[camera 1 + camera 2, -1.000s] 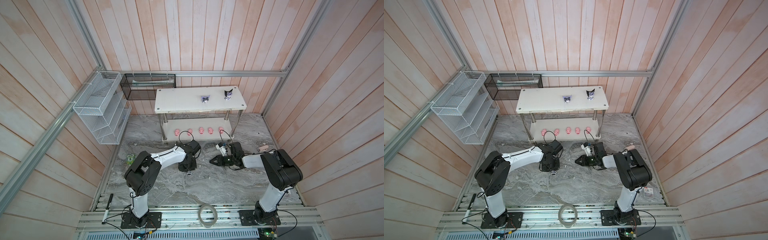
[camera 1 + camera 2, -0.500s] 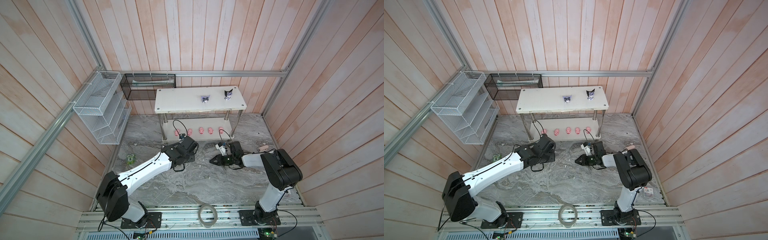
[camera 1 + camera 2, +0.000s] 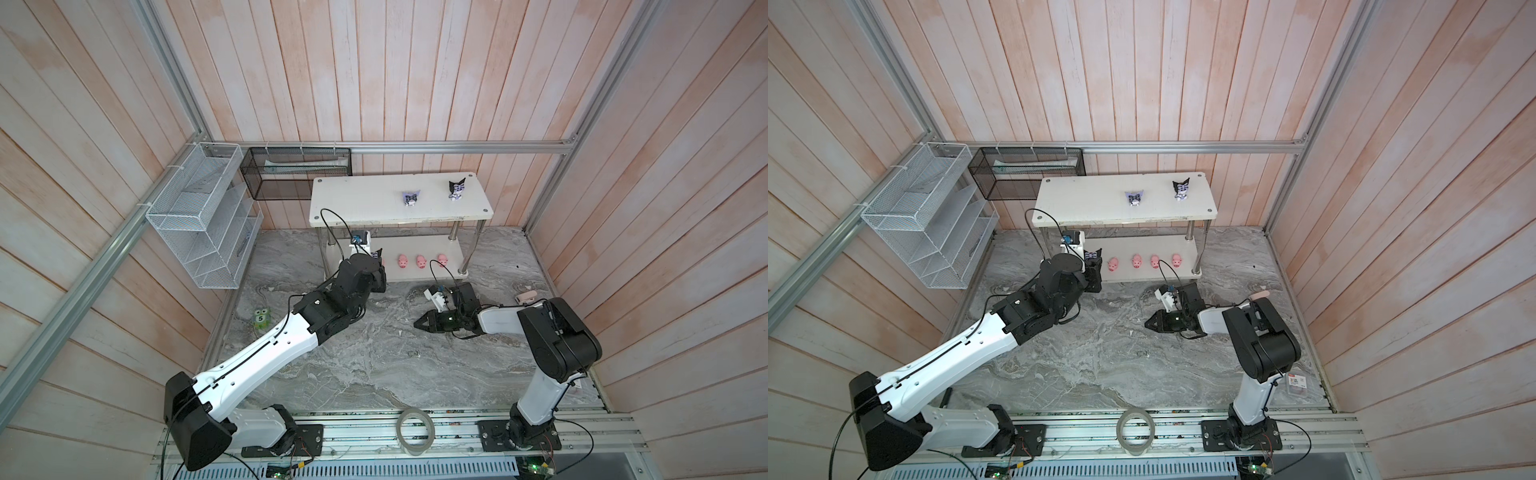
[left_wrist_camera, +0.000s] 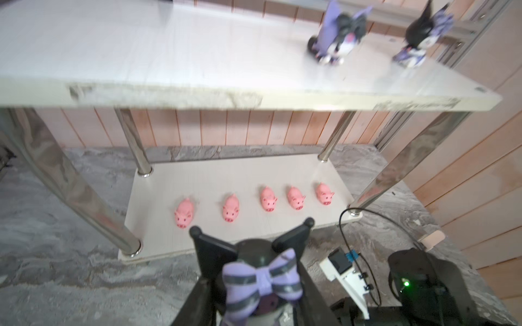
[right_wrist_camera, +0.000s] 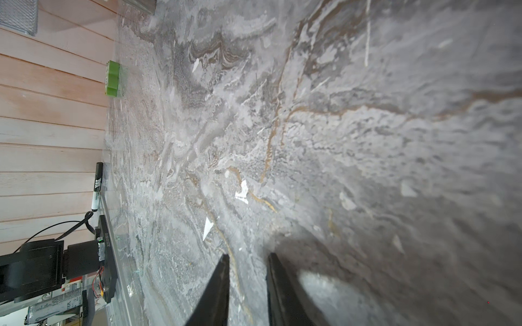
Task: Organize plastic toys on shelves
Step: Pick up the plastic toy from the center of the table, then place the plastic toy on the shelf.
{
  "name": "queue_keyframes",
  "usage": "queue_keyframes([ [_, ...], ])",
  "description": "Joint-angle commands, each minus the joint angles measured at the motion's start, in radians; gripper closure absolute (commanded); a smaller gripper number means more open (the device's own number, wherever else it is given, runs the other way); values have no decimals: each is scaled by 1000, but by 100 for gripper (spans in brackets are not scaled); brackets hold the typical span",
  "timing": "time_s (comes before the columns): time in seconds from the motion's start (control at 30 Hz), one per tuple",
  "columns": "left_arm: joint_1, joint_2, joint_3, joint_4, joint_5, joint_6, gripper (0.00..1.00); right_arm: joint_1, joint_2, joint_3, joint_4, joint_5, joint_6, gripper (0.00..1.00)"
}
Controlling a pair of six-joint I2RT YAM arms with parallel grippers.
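My left gripper (image 3: 376,266) (image 4: 251,273) is shut on a black-purple figurine (image 3: 377,254) (image 3: 1092,255) with a striped purple bow (image 4: 262,282). It holds the figurine in front of the left part of the shelves, high above the lower board (image 3: 453,249). Several pink pigs (image 4: 183,216) (image 3: 421,262) stand in a row on that board. Two more figurines (image 3: 410,197) (image 3: 456,190) stand on the right part of the top board (image 3: 353,199). My right gripper (image 3: 417,324) (image 5: 248,255) lies low over the marble floor, open by a narrow gap with nothing in it.
A white wire rack (image 3: 203,216) and a black mesh basket (image 3: 297,172) hang on the back left walls. A green toy marked "5" (image 3: 261,318) lies by the left wall. A tape roll (image 3: 415,430) sits on the front rail, and a marker (image 5: 97,186) lies at the front left, by my left arm's base.
My left arm has stretched out from the middle of the floor toward the shelves, carrying the figurine up well above the lower board. The right arm has not moved.
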State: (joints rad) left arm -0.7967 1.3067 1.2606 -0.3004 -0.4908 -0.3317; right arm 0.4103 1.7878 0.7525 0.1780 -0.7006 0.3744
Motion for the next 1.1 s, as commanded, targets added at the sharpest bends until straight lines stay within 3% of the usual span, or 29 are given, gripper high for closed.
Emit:
queue_keyframes([
  [0.0, 18, -10, 86, 153, 10, 171, 72, 17, 30, 11, -53, 37, 7, 75],
  [0.3, 107, 48, 217, 253, 126, 325, 72, 35, 43, 17, -41, 37, 16, 75],
  [0.67, 255, 114, 221, 368, 284, 339, 72, 42, 67, 33, -34, 33, 17, 75],
  [1.07, 304, 249, 230, 511, 292, 348, 72, 42, 81, 28, -20, 31, 27, 76],
])
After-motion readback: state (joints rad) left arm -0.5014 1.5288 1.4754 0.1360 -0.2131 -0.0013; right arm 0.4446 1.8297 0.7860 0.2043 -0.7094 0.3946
